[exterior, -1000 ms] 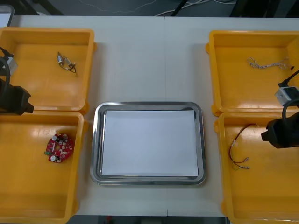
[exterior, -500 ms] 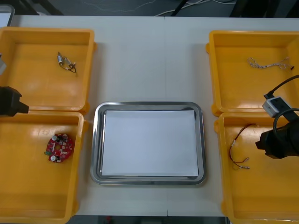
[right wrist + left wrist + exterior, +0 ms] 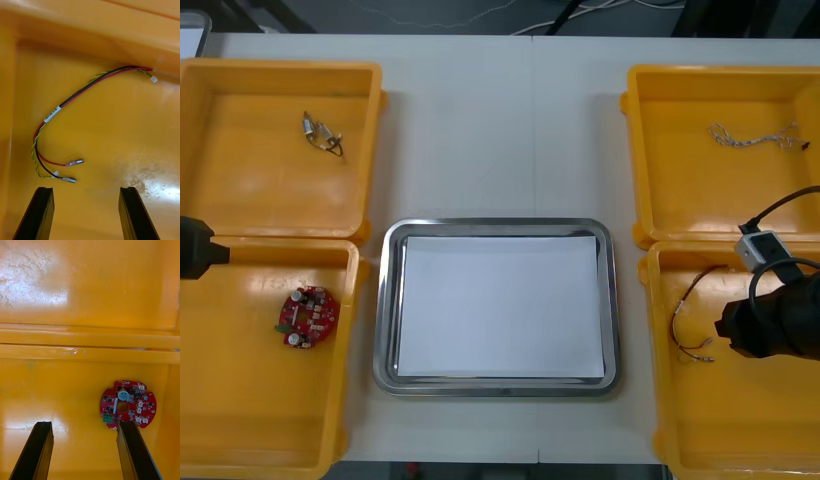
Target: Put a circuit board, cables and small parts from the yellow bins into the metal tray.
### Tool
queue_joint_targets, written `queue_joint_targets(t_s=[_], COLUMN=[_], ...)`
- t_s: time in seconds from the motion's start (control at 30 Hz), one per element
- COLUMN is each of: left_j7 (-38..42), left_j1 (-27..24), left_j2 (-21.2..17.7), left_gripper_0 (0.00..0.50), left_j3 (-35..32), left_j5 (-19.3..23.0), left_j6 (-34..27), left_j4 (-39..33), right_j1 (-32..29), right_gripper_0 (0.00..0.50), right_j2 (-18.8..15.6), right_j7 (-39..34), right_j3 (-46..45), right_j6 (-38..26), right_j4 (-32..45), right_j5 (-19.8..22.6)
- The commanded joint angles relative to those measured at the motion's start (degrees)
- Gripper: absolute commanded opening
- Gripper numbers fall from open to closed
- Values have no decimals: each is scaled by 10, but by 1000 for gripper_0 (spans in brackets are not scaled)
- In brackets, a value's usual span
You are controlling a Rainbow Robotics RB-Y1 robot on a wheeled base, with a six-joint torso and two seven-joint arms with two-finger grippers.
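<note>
A round red circuit board lies in the near left yellow bin. My left gripper is open above that bin, the board just beyond one fingertip; its arm shows at the left edge. A red and yellow cable lies in the near right yellow bin. My right gripper hovers open over it, the cable's metal ends just ahead of the fingers. The metal tray, white inside, sits between the bins.
Small metal parts lie in the far left yellow bin. A twisted cable lies in the far right yellow bin. Bare table stretches beyond the tray.
My right arm has moved nearer and leftward over the near right bin toward the cable. My left arm has slid nearer and outward, to the divide between the two left bins.
</note>
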State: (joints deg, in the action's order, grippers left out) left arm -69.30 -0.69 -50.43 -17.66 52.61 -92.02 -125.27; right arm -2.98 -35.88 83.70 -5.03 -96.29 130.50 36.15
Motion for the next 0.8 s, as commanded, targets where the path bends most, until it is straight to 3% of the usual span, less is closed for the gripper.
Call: queue_joint_targets(t_s=[0.03,0.27,0.6,0.8], left_j7=[-77,-88,-216,-323], left_j1=[43,76,79,71], left_j2=[-23,-20,-20,-20], left_gripper_0=[500,500,500,500], left_j3=[-11,17,21,21], left_j5=[1,-26,-25,-14], left_j6=[40,104,108,106], left_j4=[-18,-20,-20,-19], right_j1=[-26,-47,-55,-60], right_gripper_0=[500,500,500,500], right_j2=[22,28,28,42], right_j7=[12,11,3,2], right_j3=[7,33,102,107], right_j6=[-1,7,23,59], right_j4=[16,16,15,-15], right_j5=[-13,-59,-130,-120])
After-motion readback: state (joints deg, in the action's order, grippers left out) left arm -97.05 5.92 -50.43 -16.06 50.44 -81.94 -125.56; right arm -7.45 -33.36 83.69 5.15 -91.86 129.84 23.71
